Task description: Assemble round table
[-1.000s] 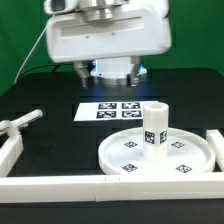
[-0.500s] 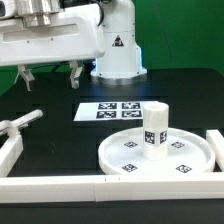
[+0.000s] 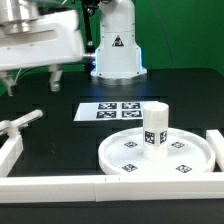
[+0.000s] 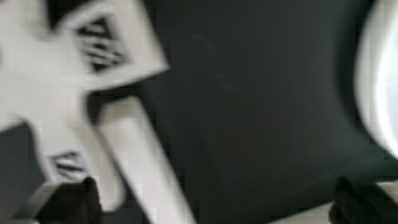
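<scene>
The round rimmed disc (image 3: 170,160) lies at the front right of the exterior view. The short thick leg (image 3: 155,128) stands upright on it. The cross-shaped foot (image 3: 22,122) lies at the exterior view's left and shows blurred, with tags, in the wrist view (image 4: 71,75). My gripper (image 3: 33,83) hangs open and empty above the foot, apart from it. In the wrist view my gripper (image 4: 217,200) shows two dark fingertips (image 4: 71,200) set wide apart.
The marker board (image 3: 118,110) lies flat behind the disc. Long white border bars run along the front (image 3: 60,186), the exterior view's right (image 3: 214,140) and left (image 3: 8,150). The arm's white base (image 3: 118,50) stands at the back. One bar shows in the wrist view (image 4: 146,165).
My gripper has swung from above the marker board to the exterior view's left and now hangs over the cross-shaped foot. The disc and leg have not moved.
</scene>
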`<state>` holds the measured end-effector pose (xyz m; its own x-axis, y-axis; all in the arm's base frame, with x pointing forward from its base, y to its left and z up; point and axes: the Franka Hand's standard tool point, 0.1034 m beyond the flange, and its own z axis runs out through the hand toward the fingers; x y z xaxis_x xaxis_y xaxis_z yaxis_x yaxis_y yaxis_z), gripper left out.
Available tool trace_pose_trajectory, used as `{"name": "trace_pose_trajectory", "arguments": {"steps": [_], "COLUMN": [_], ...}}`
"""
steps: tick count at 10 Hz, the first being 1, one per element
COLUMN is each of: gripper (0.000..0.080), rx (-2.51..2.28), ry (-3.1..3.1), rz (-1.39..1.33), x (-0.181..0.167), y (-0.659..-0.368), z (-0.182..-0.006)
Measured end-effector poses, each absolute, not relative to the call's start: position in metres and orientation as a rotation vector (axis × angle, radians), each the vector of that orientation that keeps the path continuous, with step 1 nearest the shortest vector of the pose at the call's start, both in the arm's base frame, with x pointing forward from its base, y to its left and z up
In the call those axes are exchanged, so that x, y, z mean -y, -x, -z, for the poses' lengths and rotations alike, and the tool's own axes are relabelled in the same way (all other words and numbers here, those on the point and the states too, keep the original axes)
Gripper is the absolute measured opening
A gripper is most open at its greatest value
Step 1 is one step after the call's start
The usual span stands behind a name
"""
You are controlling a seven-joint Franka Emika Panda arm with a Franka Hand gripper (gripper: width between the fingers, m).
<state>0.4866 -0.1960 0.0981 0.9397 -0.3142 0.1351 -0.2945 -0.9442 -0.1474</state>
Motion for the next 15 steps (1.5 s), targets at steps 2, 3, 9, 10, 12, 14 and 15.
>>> {"name": "trace_pose_trajectory", "arguments": {"steps": [2, 3, 9, 10, 12, 14, 15], "gripper": [0.0649, 0.0649, 0.0649, 0.0649, 0.0649, 0.0649, 0.0649], "rx": [-0.458, -0.463, -0.458, -0.462, -0.469, -0.472, -0.473], "ry": [2.960, 2.960, 2.990, 2.998, 3.001, 3.005, 3.007], "rz": [0.211, 0.211, 0.152, 0.145, 0.129, 0.121, 0.123], "x": [0.207, 0.205, 0.222, 0.225, 0.228, 0.231, 0.232], "y": [-0.476, -0.478, -0.466, -0.463, -0.460, -0.460, -0.463], "z": [-0.086, -0.087, -0.057, -0.052, -0.047, -0.043, -0.042]}}
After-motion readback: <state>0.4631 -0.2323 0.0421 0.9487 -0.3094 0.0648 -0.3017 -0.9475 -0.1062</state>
